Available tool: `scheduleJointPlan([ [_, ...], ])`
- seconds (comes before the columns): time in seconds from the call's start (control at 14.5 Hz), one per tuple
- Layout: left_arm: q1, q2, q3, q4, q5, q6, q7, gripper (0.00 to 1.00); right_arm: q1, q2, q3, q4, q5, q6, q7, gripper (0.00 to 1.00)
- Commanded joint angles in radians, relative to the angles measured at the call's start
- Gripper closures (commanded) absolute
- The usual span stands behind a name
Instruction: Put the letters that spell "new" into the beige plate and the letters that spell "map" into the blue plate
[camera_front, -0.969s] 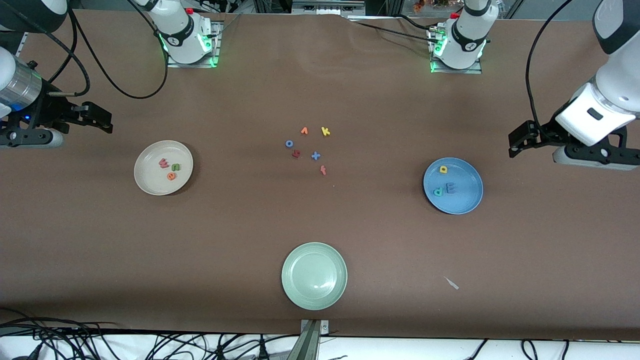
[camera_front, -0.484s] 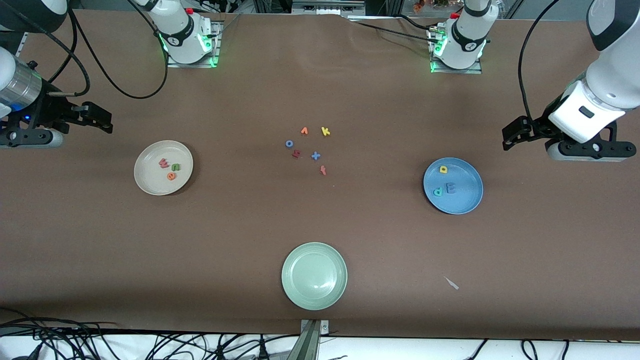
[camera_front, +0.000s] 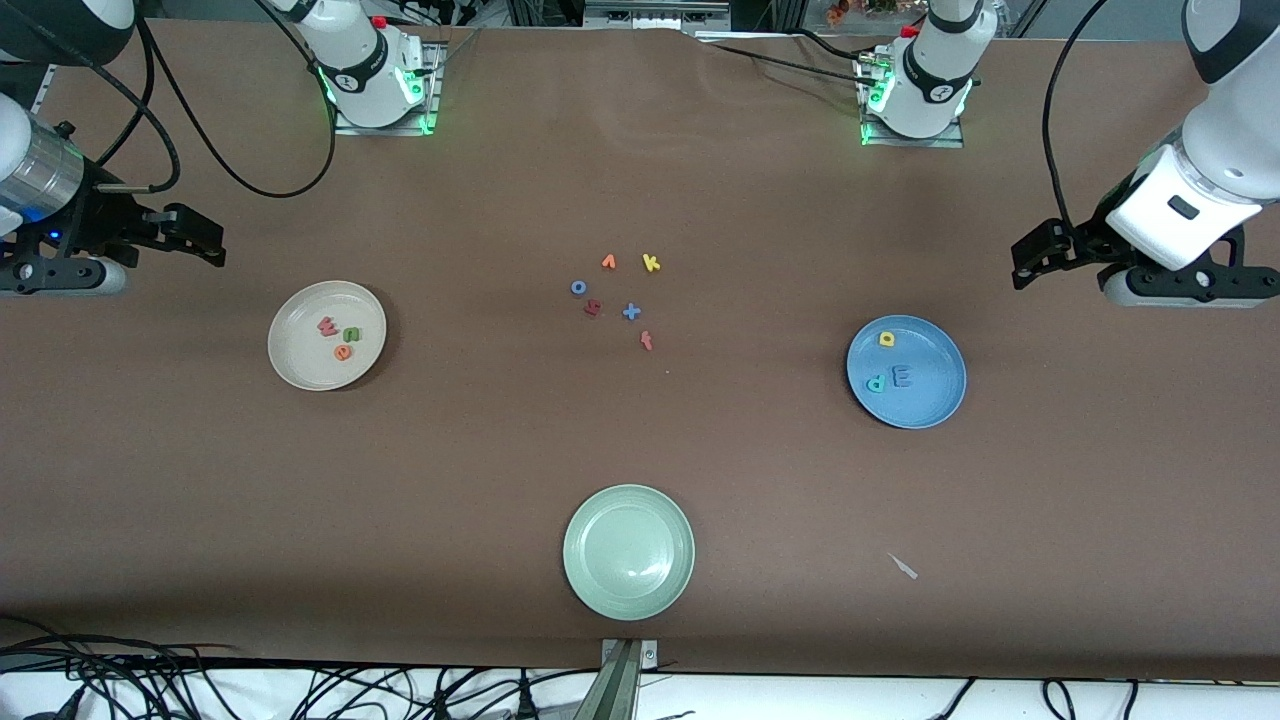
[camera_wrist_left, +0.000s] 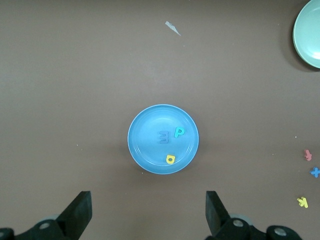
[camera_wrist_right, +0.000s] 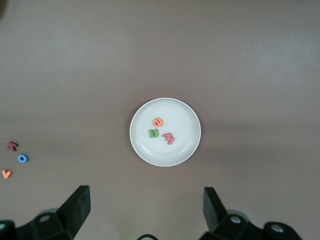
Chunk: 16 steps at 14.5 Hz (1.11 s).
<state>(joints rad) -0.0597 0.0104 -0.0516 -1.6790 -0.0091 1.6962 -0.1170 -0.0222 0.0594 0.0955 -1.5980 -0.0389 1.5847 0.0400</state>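
Front view, beige plate (camera_front: 327, 335): set toward the right arm's end of the table; the pinkish-red "w" (camera_front: 327, 325), green "n" (camera_front: 352, 333) and orange "e" (camera_front: 343, 351) are seen lying inside it, close together, so "new" is judged as sorted.
Blue plate (camera_front: 906, 372): set toward the left arm's end; the yellow "a" (camera_front: 886, 339), periwinkle "m" (camera_front: 901, 376) and teal "p" (camera_front: 876, 382) are held in it, so "map" is judged complete too.
Leftover letters: a yellow "k" (camera_front: 651, 263), orange "v" (camera_front: 608, 262), blue "o" (camera_front: 578, 287) and red "f" (camera_front: 647, 341) are left on the brown table (camera_front: 640, 450) between the plates, being part of neither word.
Green plate (camera_front: 628, 551): nearest the front camera, nothing in it.
Left gripper (camera_front: 1035, 262): raised over bare table beside the blue plate, fingers spread wide, nothing grasped; its wrist view is centred on that plate.
Right gripper (camera_front: 200, 238): raised over bare table near the beige plate, fingers released, nothing carried.
Judgement: no step appears to be left.
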Motion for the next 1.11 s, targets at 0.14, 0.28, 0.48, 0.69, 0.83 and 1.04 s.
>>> scheduleJointPlan([
  [0.14,-0.017,-0.086,0.030,-0.104,0.008,0.040,-0.010,0.00,-0.004,-0.010,0.006,-0.008,-0.013,0.003,0.000,0.00],
  [0.28,-0.026,-0.084,0.030,-0.102,0.008,0.034,-0.010,0.00,-0.004,-0.010,0.006,-0.008,-0.013,0.003,0.000,0.00],
  [0.48,-0.031,-0.079,0.029,-0.082,0.011,0.004,-0.010,0.00,-0.004,-0.010,0.006,-0.008,-0.013,0.003,0.000,0.00],
  [0.69,-0.032,-0.075,0.027,-0.073,0.011,-0.009,-0.009,0.00,-0.004,-0.010,0.006,-0.008,-0.013,0.003,0.000,0.00],
  [0.83,-0.034,-0.070,0.006,-0.061,0.012,-0.009,-0.012,0.00,-0.004,-0.010,0.006,-0.010,-0.013,0.003,0.000,0.00],
  [1.04,-0.031,-0.066,0.001,-0.056,0.014,-0.007,-0.012,0.00,-0.004,-0.010,0.006,-0.010,-0.013,0.003,0.000,0.00],
])
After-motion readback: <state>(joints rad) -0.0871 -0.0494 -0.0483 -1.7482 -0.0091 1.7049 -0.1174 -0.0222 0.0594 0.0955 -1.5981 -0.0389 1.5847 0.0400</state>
